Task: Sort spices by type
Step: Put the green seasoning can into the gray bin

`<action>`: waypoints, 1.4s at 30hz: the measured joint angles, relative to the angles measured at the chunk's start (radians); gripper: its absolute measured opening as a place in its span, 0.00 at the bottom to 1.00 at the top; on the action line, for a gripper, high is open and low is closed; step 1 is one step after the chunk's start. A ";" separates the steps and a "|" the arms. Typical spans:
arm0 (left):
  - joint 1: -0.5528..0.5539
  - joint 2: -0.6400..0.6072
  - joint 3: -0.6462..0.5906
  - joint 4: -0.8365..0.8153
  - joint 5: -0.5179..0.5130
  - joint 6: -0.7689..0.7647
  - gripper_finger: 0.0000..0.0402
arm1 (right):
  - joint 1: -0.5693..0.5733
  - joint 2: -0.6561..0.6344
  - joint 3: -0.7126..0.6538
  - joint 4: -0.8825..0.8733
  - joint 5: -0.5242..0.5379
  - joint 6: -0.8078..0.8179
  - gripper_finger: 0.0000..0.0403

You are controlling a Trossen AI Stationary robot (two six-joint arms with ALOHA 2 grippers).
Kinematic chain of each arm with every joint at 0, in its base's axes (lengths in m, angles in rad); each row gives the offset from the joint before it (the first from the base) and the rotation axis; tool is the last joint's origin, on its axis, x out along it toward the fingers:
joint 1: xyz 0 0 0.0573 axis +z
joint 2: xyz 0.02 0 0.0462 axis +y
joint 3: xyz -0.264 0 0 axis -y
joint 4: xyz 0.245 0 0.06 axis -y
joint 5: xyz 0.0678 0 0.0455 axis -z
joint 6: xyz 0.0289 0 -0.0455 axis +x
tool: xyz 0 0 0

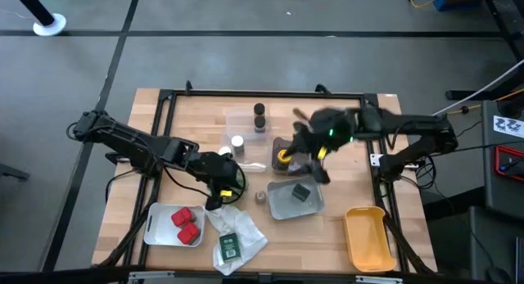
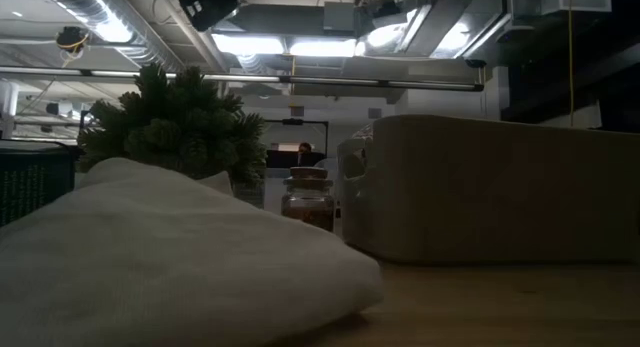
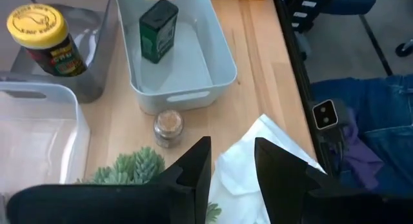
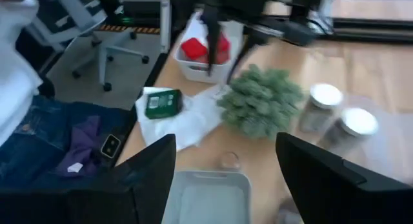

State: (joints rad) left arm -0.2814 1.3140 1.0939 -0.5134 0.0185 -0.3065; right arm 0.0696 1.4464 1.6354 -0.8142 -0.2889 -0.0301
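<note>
My left gripper [image 3: 231,141] hangs over the white cloth beside the green plant [image 3: 129,169], fingers drawn close with nothing between them. My right gripper [image 4: 226,140] stands open above the dark tray [image 4: 206,192], holding nothing. The spices are not all sorted. Red packets [image 4: 206,48] lie in a white tray [image 1: 155,227]. A yellow-capped jar [image 3: 45,37] stands in a dark tray [image 3: 97,56], and a dark block [image 3: 158,30] in the grey tray. Two white-capped jars [image 4: 322,98] and dark brown jars [image 1: 259,119] stand farther back. A small tan jar [image 3: 169,127] stands on the table.
A dark green block [image 4: 161,102] lies on the white cloth. A yellow tray [image 1: 366,235] stands at the near right corner. A clear tray [image 1: 246,120] holds the brown jars at the far side. A black frame [image 1: 164,104] rims the table.
</note>
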 joint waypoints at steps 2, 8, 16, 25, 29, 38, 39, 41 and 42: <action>-0.002 0.000 0.000 -0.014 0.000 0.004 0.25 | 0.043 0.009 -0.031 0.039 0.050 0.000 0.66; -0.002 0.001 0.000 -0.033 0.000 0.040 0.25 | 0.143 0.036 -0.118 0.173 0.198 0.071 0.66; -0.011 0.001 0.000 -0.076 0.001 0.053 0.25 | 0.262 0.155 -0.205 0.484 0.262 0.386 0.66; -0.062 0.007 0.000 -0.098 0.004 0.050 0.25 | 0.398 0.312 -0.207 0.642 0.262 0.504 0.66; -0.084 0.017 0.000 -0.052 0.003 0.028 0.25 | 0.429 0.341 -0.207 0.638 0.272 0.527 0.66; -0.126 0.025 0.000 -0.045 0.001 0.026 0.25 | 0.441 0.342 -0.207 0.633 0.290 0.514 0.66; -0.133 0.025 0.000 -0.045 0.001 0.024 0.25 | 0.441 0.344 -0.207 0.636 0.310 0.515 0.66; -0.146 0.025 0.000 -0.049 0.002 0.000 0.25 | 0.441 0.358 -0.205 0.646 0.358 0.526 0.66; -0.151 0.025 0.000 -0.049 0.002 -0.011 0.25 | 0.445 0.364 -0.205 0.638 0.382 0.530 0.66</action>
State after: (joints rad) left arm -0.4327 1.3388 1.0939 -0.5620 0.0200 -0.3175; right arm 0.5150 1.8102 1.4300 -0.1761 0.0929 0.5000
